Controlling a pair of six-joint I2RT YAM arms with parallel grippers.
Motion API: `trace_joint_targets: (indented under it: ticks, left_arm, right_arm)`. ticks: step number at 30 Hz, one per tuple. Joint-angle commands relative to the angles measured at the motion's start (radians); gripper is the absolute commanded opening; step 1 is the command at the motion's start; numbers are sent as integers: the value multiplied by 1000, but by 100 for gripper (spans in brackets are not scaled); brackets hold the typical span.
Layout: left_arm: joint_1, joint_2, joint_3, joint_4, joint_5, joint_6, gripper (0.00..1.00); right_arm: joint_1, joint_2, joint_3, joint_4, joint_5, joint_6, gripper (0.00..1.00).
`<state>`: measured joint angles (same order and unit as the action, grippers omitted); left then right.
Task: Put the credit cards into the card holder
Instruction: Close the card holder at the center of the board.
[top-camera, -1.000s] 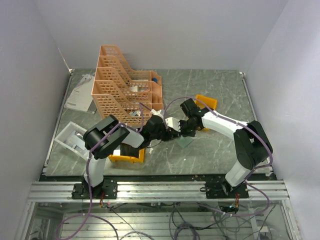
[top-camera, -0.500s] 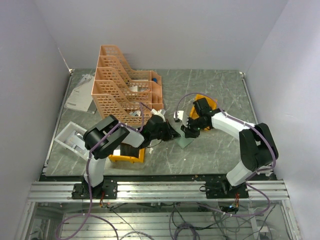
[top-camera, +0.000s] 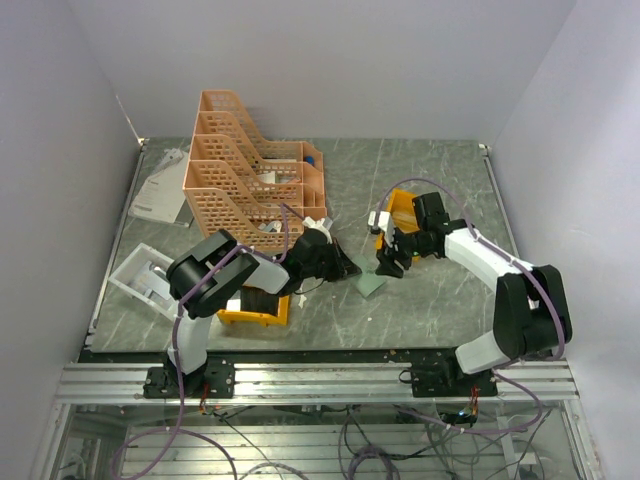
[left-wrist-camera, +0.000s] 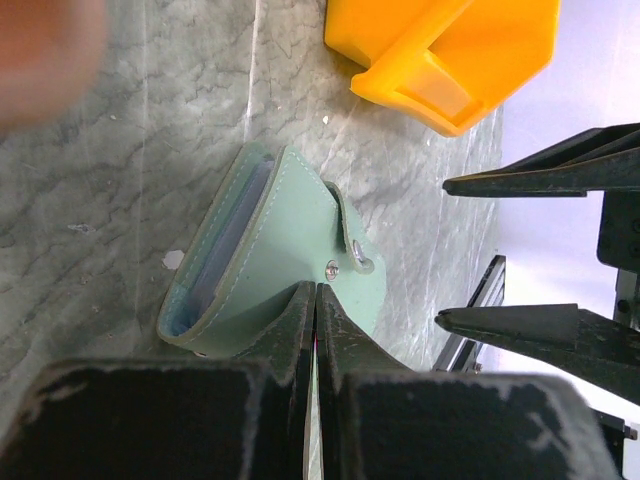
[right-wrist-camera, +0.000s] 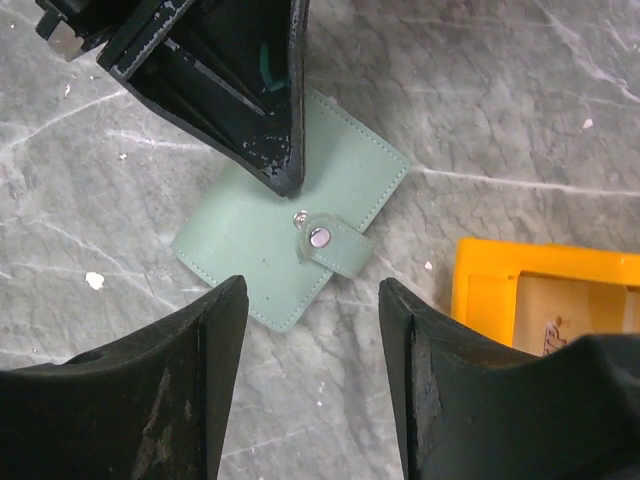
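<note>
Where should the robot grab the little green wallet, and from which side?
Probably the gaping edge of the card holder, opposite its snap strap. The covers stand apart there, so a finger could slide between them; elsewhere it lies flat on the table. Come in low from that open side, because the shut left gripper sits at the neighbouring edge.

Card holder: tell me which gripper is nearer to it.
Left. The left gripper, jaws shut, touches the card holder near its snap. The right gripper, jaws open, hangs above it without touching.
</note>
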<state>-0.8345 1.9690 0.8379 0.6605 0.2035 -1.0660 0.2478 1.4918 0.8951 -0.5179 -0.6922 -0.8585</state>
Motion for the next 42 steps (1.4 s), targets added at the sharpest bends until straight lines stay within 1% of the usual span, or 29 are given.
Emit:
trace_joint_targets:
  ticks: [1,3,6,13,16,22,25,28,38,42]
  left_arm:
    - [4,44,-15,-168,-9,55,7]
    - [4,46,-15,-164,-7,53,7]
    - [3,50,-14,-157,-3,52,7]
    - [3,54,-11,-156,2,52,7]
    - [4,57,-10,-153,5,50,7]
    - [3,58,-12,-149,7,49,7]
    - [3,58,-12,-149,8,51,7]
    - [4,58,-15,-148,7,49,7]
    - [3,57,-10,-154,8,54,7]
    - [3,60,-12,-146,13,51,7]
  right_arm:
    - [3,50,4,31,-53,9,54]
    - [11,76,16,30,-36,32,51]
    - [39,84,3,83,30,88,51]
    - [81,104,5,140,117,136,51]
    - [96,119,12,149,156,144,48]
    - [105,132,19,137,160,139,32]
    - [105,137,27,121,146,132,18]
    - [105,132,34,108,125,130,0]
    - [99,146,55,28,19,104,0]
    - [99,154,45,12,26,74,0]
